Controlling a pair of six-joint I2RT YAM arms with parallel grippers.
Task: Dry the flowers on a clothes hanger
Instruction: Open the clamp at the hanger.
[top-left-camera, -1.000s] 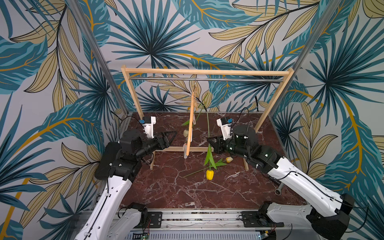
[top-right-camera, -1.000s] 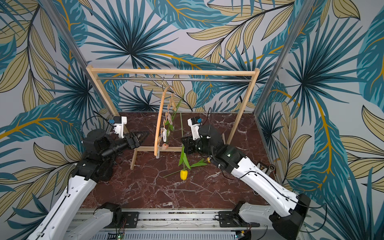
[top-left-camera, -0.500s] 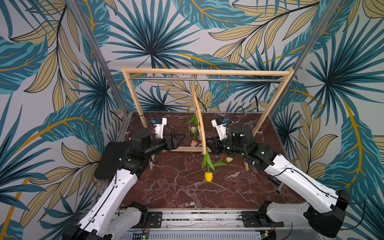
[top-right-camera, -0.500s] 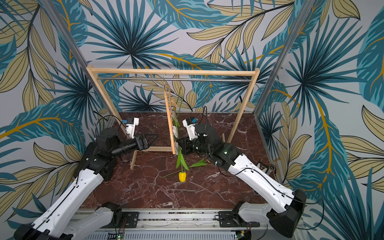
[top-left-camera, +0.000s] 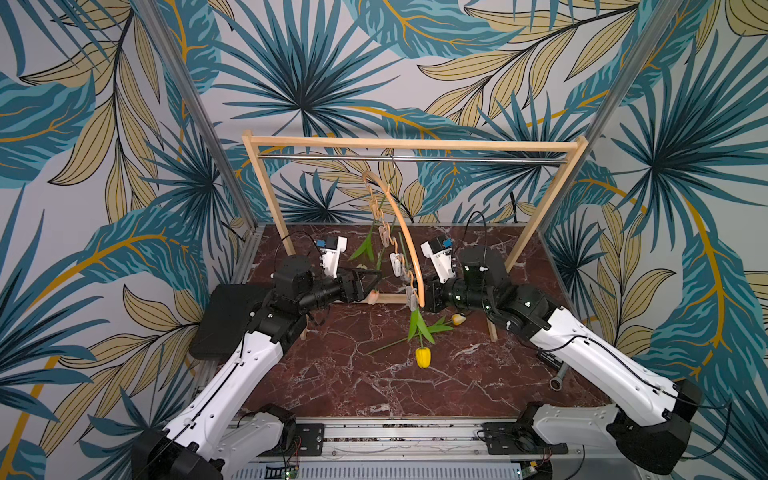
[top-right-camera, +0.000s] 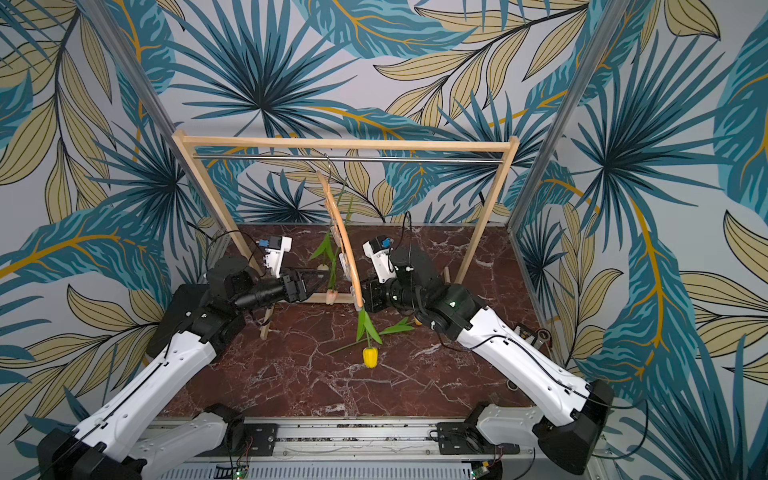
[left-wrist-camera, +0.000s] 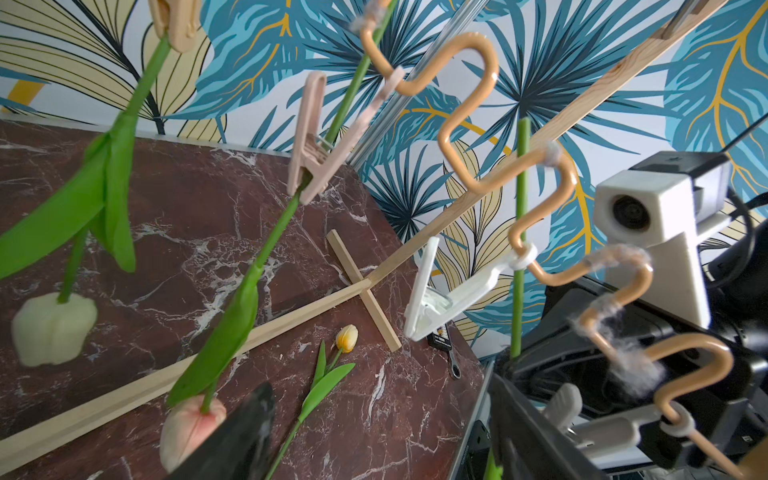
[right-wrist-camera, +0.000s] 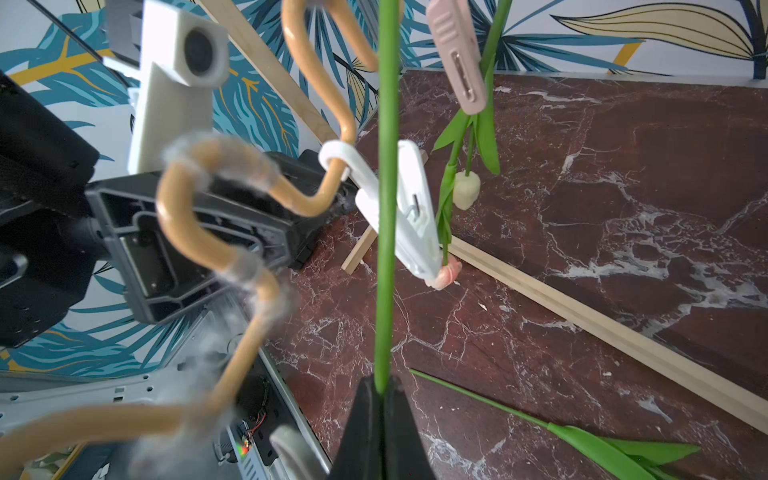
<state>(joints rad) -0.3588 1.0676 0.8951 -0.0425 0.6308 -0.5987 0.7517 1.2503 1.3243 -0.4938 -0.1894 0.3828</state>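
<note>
Swinging round on the rod (top-left-camera: 415, 158), the hanger (top-left-camera: 409, 249) is now showing me its arch where a second ago it was hanging edge-on. My left arm is reaching further in toward it, its jaws spreading as it goes.

Left jaws (top-left-camera: 368, 280) are standing wide and empty, hovering just beside the pink tulip (top-left-camera: 374, 296), which is already hanging clipped. Right jaws (right-wrist-camera: 382, 392) are pinching shut on the stem of the yellow tulip (top-left-camera: 422, 357). They are carrying it head-down, long axis near upright, with the free stem end rising alongside the hanger's wavy bar.

What I am watching is the white clip (right-wrist-camera: 415, 216). In the right wrist view the stem is crossing right in front of it, and I cannot tell whether they are touching. In a top view the clip (top-left-camera: 397, 266) is sitting near the left jaws at about 2 o'clock, and at about 11 o'clock from the right ones.

I am judging the left arm to be the free one and well placed to squeeze the clip open while the right is steadying the stem. I am worrying about snagging the pink tulip, hanging so close.

The cream tulip (left-wrist-camera: 50, 328) is hanging clipped too. The orange tulip (top-left-camera: 458, 319) is lying on the table (top-left-camera: 332, 374) at about 4 o'clock from the right jaws.
</note>
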